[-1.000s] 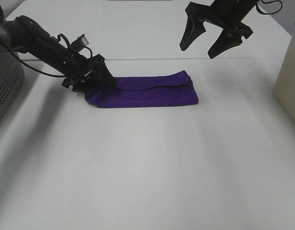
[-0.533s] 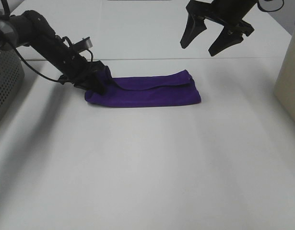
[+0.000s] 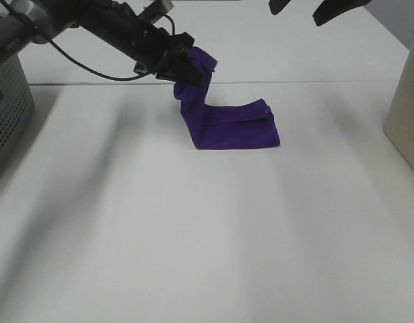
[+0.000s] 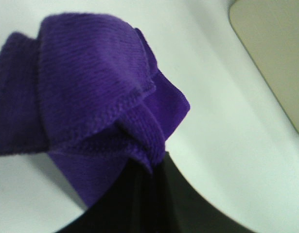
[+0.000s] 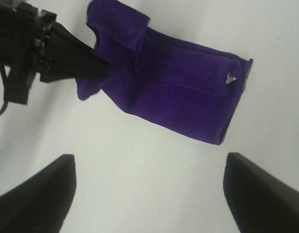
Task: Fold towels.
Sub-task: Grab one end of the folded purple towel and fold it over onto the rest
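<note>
The deep purple towel point(image 3: 228, 128) lies folded into a long strip on the white table. My left gripper point(image 3: 182, 66) is shut on the strip's left end and holds it lifted above the table, so the cloth hangs down to the part still lying flat. The pinched cloth covers the left and middle of the left wrist view point(image 4: 91, 92). The right wrist view shows the towel point(image 5: 173, 92) from above, with its small white label point(image 5: 231, 77) at one end and the left gripper point(image 5: 86, 65) on the other. My right gripper point(image 3: 307, 7) is open and empty, high above the towel at the frame's top edge.
A beige container point(image 3: 405, 101) stands at the right edge of the table. A grey perforated box point(image 3: 8, 108) stands at the left edge. A seam point(image 3: 328, 82) crosses the table behind the towel.
My left gripper has lifted the towel's left end up and carried it to the right. The right gripper has risen toward the top of the view.
</note>
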